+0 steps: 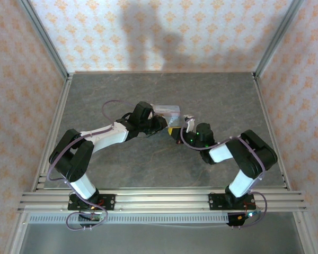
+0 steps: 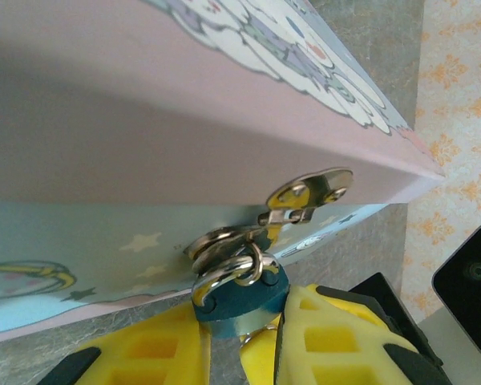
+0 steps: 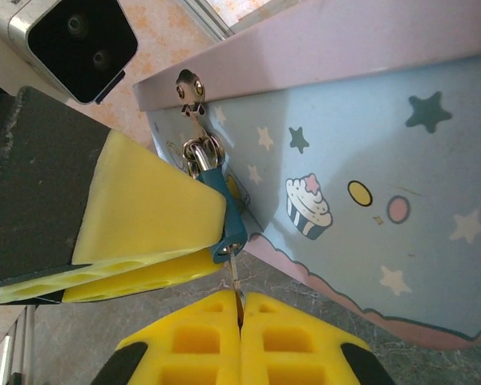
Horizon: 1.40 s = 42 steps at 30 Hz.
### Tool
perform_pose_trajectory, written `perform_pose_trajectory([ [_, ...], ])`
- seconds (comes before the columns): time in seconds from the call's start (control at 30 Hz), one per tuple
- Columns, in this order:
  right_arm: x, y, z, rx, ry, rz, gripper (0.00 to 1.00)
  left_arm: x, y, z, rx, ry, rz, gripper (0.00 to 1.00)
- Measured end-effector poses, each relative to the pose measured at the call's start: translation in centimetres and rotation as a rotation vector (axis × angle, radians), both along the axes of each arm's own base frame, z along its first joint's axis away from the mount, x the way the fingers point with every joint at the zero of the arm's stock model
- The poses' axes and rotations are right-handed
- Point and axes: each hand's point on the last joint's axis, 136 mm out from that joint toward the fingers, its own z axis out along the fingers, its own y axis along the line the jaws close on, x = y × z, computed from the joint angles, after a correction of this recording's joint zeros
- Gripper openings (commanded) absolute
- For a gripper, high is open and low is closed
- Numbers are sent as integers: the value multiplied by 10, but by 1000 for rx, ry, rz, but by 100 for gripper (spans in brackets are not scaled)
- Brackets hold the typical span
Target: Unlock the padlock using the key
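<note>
The teal-blue padlock (image 2: 242, 298) hangs by its metal shackle (image 2: 228, 269) from the hasp of the cartoon-printed tin (image 2: 80, 241). My left gripper (image 2: 242, 337) is shut on the padlock's body, yellow fingers (image 2: 156, 353) on either side. In the right wrist view the padlock (image 3: 224, 210) sits beside the left gripper's yellow finger (image 3: 148, 212). A thin silvery key (image 3: 236, 277) runs from the padlock's underside into my right gripper (image 3: 241, 309), which is shut on its head. In the top view both grippers meet at the tin (image 1: 167, 110).
The tin's pink lid (image 3: 321, 48) and pale blue side (image 3: 369, 184) fill the space behind the padlock. It rests on a grey mottled table (image 1: 148, 169). Metal frame rails (image 1: 159, 198) run along the near edge, with patterned walls around.
</note>
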Motion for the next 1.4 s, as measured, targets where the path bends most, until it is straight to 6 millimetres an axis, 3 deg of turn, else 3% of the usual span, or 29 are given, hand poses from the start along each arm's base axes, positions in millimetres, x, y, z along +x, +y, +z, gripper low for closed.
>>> perform_pose_trajectory([
  [1.1,11,5,1,9,66,1,0,0,-1,1,-3,-3,-2,23],
  [1.4,13,8,0,9,72,4,0,-1,2,2,-1,-10,-7,51],
])
